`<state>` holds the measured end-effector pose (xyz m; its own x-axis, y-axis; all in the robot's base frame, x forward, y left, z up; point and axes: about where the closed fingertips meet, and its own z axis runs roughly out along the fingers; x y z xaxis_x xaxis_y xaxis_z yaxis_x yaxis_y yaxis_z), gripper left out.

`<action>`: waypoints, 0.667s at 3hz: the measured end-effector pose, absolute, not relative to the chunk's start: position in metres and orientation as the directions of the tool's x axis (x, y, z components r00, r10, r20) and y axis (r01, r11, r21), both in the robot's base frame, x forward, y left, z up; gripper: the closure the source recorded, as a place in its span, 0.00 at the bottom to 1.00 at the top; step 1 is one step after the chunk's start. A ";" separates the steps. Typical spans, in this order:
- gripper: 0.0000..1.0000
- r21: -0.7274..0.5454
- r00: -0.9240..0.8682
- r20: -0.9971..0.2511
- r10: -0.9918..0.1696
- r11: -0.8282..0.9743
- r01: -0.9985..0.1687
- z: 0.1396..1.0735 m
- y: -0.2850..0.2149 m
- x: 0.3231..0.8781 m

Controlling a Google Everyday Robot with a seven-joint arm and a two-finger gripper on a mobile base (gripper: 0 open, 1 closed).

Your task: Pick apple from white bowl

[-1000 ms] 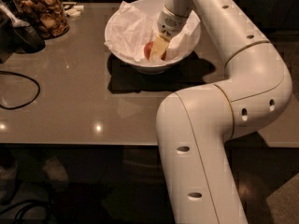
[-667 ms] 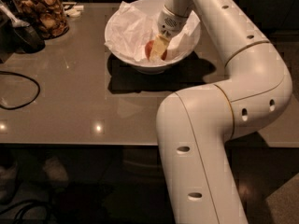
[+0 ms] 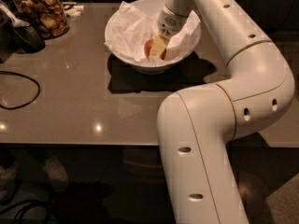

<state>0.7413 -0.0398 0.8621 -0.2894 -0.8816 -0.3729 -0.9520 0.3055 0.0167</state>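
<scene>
A: If you scan from the left edge: black cable (image 3: 14, 90) and glass jar of brown snacks (image 3: 44, 13) sit on the table (image 3: 93, 97), both well off to the gripper's left. Irrelevant to the pick.

B: Bowl?

A: The white bowl (image 3: 140, 65) sits on the table around the gripper. Crumpled tissue paper (image 3: 131, 27) lines it, bunched highest to the gripper's left.

B: Where's the apple?

A: The apple (image 3: 149, 49) lies low in the bowl on the tissue. The gripper (image 3: 158, 46) is down inside the bowl, right at it. Its pale tip crosses the apple's front. Red shows on either side of it, more on the left.

B: Open or clamped?

A: Can't tell. The tip hides the contact. Touching or just short, can't tell that either.

B: Key relation?

A: Apple is directly at the gripper's tip, a shade to its left and behind it from this view. It's round, so no long axis to align to. Only one arm (image 3: 233, 55). It reaches in from the right over the bowl's right rim, wrist slanting down-left.

B: Next?

A: My read: if the grasp is secure, lift straight up, clear of the rim. Risks: tissue snags and rides along, or the apple rolls left out of the grip.
</scene>
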 end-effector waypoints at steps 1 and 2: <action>1.00 -0.028 -0.282 -0.391 -0.876 0.317 -0.948 0.882 -0.044 0.740; 1.00 -0.087 -0.258 -0.435 -0.863 0.326 -0.941 0.931 -0.053 0.721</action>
